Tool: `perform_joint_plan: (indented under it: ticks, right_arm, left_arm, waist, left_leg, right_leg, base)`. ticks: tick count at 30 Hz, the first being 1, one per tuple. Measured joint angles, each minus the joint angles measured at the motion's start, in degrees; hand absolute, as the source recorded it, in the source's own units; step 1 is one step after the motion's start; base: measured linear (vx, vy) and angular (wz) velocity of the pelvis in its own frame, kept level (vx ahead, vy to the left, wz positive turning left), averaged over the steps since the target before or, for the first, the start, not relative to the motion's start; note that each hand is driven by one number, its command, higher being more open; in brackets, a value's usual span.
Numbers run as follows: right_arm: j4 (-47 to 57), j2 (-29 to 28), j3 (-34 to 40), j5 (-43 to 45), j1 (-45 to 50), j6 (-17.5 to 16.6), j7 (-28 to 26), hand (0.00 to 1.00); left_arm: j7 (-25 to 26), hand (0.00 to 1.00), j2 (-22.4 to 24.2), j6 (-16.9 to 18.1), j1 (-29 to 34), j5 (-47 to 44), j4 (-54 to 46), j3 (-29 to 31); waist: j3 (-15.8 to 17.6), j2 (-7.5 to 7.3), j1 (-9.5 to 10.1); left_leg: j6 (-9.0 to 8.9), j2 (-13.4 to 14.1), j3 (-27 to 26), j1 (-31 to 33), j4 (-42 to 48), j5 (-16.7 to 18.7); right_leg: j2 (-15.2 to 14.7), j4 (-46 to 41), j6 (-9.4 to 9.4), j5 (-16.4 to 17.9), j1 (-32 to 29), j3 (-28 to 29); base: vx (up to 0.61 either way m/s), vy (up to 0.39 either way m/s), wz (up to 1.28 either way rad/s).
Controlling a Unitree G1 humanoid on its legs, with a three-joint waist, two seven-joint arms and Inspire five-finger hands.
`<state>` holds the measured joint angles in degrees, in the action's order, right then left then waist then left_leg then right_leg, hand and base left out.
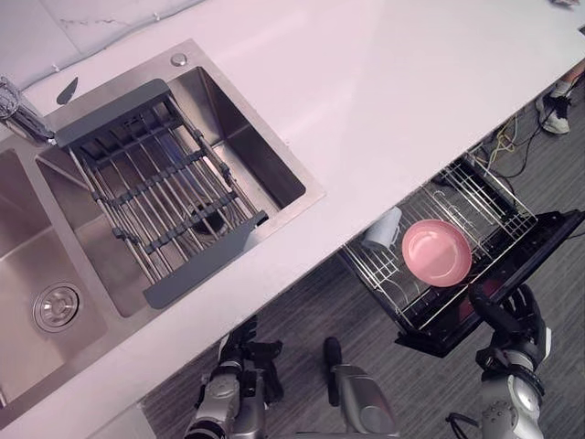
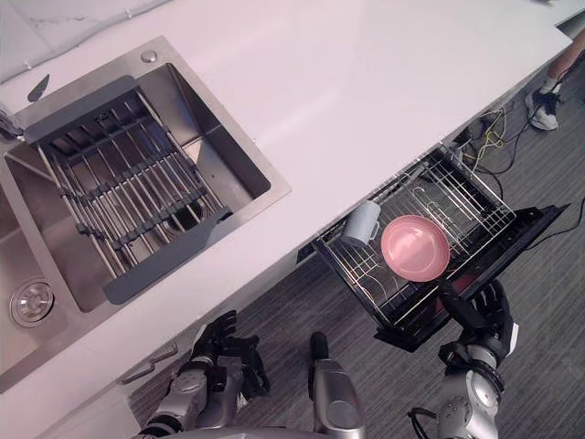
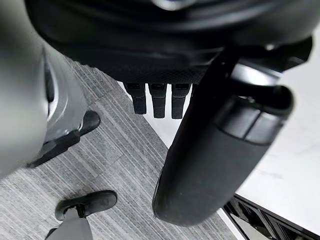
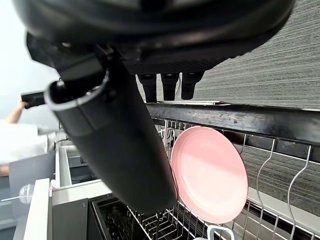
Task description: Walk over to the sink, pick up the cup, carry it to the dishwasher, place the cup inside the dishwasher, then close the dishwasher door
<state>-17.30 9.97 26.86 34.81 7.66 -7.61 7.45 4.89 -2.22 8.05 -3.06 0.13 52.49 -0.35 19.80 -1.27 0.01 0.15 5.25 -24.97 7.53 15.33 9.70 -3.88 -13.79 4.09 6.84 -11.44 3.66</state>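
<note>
The cup (image 1: 382,228) lies tilted in the dishwasher rack (image 1: 482,190), at the rack's inner corner just below the counter (image 1: 384,91) edge. A pink plate (image 1: 437,252) stands just beside it. My right hand (image 1: 516,320) is at the outer edge of the open door (image 1: 541,243), fingers loose and gripping nothing. My left hand (image 1: 245,358) hangs relaxed and empty below the counter's front edge.

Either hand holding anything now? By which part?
Nothing held. Left hand empty below the counter; right hand open at the dishwasher door; cup sits in the rack.
</note>
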Motion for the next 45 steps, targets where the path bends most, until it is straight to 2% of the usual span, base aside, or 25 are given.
perform_joint_plan:
  ticks: [5,8,10,14,19,23,34,45]
  right_arm:
    - [-2.2,2.0,-3.9,0.1,-0.5,-2.4,-0.1,0.9]
    - [-3.6,3.1,-5.4,0.1,-2.0,-3.8,-0.1,0.9]
    - [-4.7,3.7,-5.9,0.1,-3.5,-4.1,-0.1,0.9]
    - [-6.8,5.0,-7.2,0.1,-6.5,-5.1,-0.1,0.9]
    - [-9.1,5.3,-8.6,0.0,-9.2,-5.0,-0.1,0.9]
    - [-9.8,5.8,-9.8,-0.1,-10.0,-5.0,0.1,0.9]
    - [-18.2,9.6,-14.3,-0.2,-20.3,-4.8,0.7,0.9]
    - [-18.5,9.3,-17.8,-0.3,-20.5,-4.7,1.9,0.9]
  left_arm:
    - [-0.1,0.9,-1.4,0.6,1.1,0.0,-0.3,0.0]
    - [-0.3,0.9,-1.5,0.8,2.1,0.3,-0.4,0.0]
    - [-0.4,0.9,-1.9,0.9,2.5,1.1,-0.4,0.0]
    - [-0.5,0.9,-2.3,1.0,4.4,2.1,-0.3,0.1]
    - [-0.6,0.9,-3.3,1.0,4.6,2.4,-0.2,0.1]
    - [-0.6,0.9,-3.3,1.1,4.6,3.2,-0.2,0.1]
    - [-1.2,0.9,-3.5,1.2,4.6,4.5,0.2,-0.4]
    - [-1.4,0.9,-3.7,1.4,4.8,6.6,0.2,-2.5]
  waist:
    - [0.1,0.44,-0.23]
    - [-0.1,1.31,-0.15]
    - [-0.3,1.59,0.11]
    - [-1.2,3.24,0.53]
    - [-2.0,3.96,1.53]
    - [-2.3,4.13,2.0]
    - [-3.5,4.63,2.01]
    - [-4.2,5.95,1.49]
  left_leg:
    - [-0.03,-1.2,2.7,-0.8,-3.4,-2.8]
    - [0.3,-2.6,6.7,-0.7,-6.4,-5.7]
    - [0.41,-3.1,7.8,-0.7,-7.8,-7.1]
    - [0.61,-4.2,11.8,-0.7,-12.3,-11.1]
    - [0.07,-4.6,15.9,-1.1,-15.3,-13.8]
    - [-0.16,-4.6,18.2,-1.0,-16.1,-14.7]
    - [0.43,-5.6,22.2,0.4,-15.5,-15.5]
    - [0.25,-5.7,24.6,1.1,-14.9,-15.9]
  right_leg:
    - [-0.6,2.2,-0.25,-1.3,1.7,-2.4]
    - [-1.3,3.8,-0.46,-2.4,2.6,-5.3]
    - [-1.7,4.0,-0.58,-2.8,2.7,-6.4]
    - [-2.3,5.0,-0.84,-3.6,3.1,-10.2]
    - [-2.3,5.8,-0.84,-3.6,4.4,-14.2]
    - [-2.2,6.4,-0.81,-3.6,5.2,-16.5]
    - [-2.1,7.4,-1.25,-3.9,6.2,-19.6]
    - [-1.9,7.8,-1.4,-4.2,6.4,-21.0]
  base:
    - [-0.04,-0.014,0.27]
    - [-0.1,-0.01,0.48]
    - [-0.12,-0.002,0.41]
    - [-0.11,-0.008,0.45]
    - [-0.07,-0.018,0.42]
    - [-0.01,-0.014,0.3]
    - [0.02,-0.007,0.15]
    - [-0.03,-0.001,0.05]
